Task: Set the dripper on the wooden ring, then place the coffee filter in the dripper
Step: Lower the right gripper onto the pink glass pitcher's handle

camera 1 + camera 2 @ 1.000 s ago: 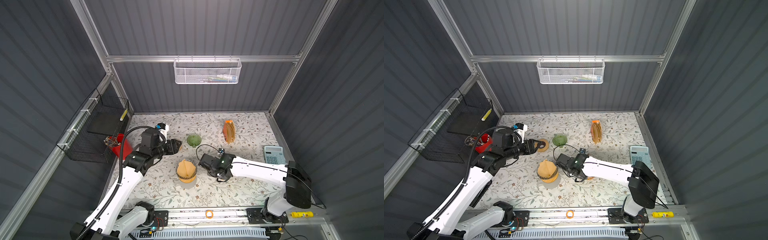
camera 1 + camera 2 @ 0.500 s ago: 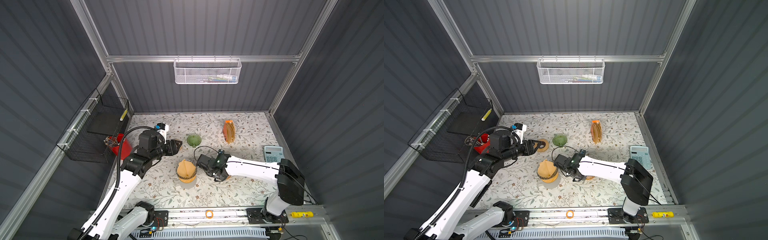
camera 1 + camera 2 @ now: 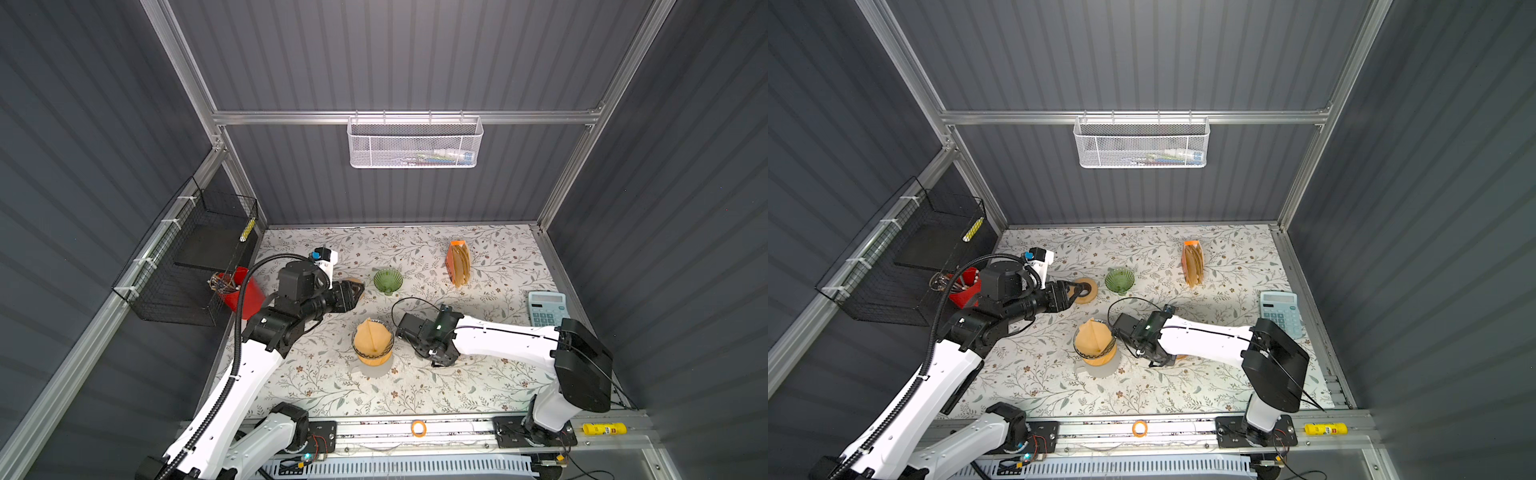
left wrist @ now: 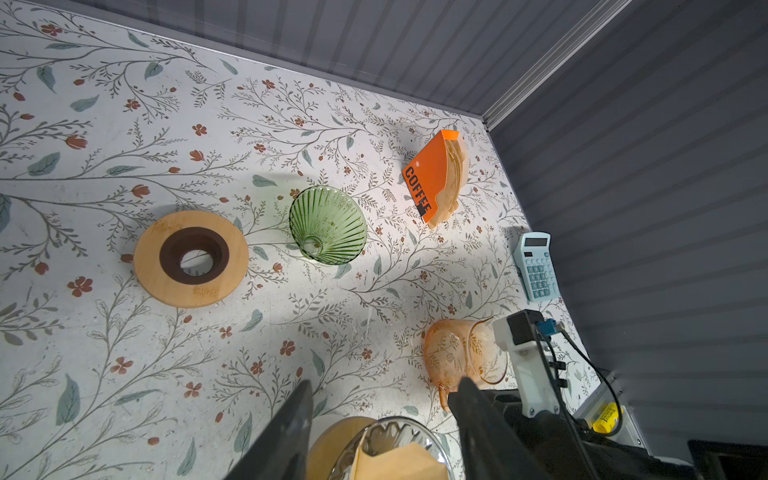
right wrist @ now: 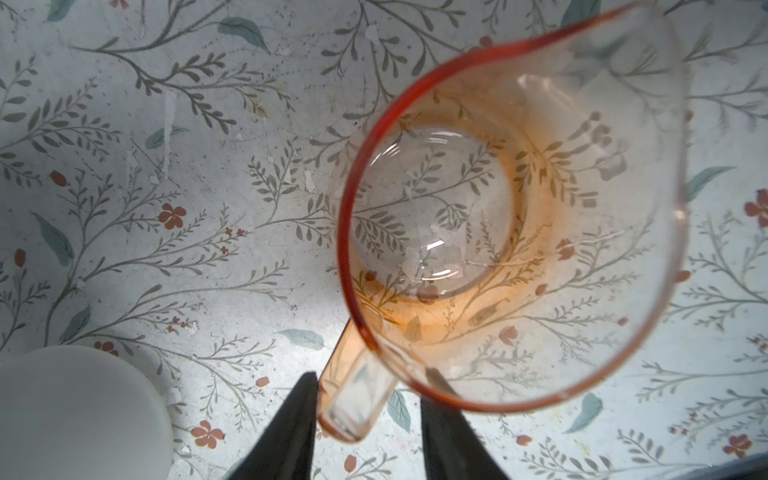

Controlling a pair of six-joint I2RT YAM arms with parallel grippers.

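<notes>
Sitting inside the glass dripper (image 4: pixel 384 434), centre of both top views: coffee filter (image 3: pixel 370 338) | left gripper (image 4: pixel 384 382): fingers spread, clear of the dripper, middle left in a top view | right gripper (image 5: pixel 368 390): spread, straddling the handle of the orange glass pitcher (image 5: pixel 540 249), gap on one side | pitcher upright on desk (image 3: pixel 415 386)
</notes>
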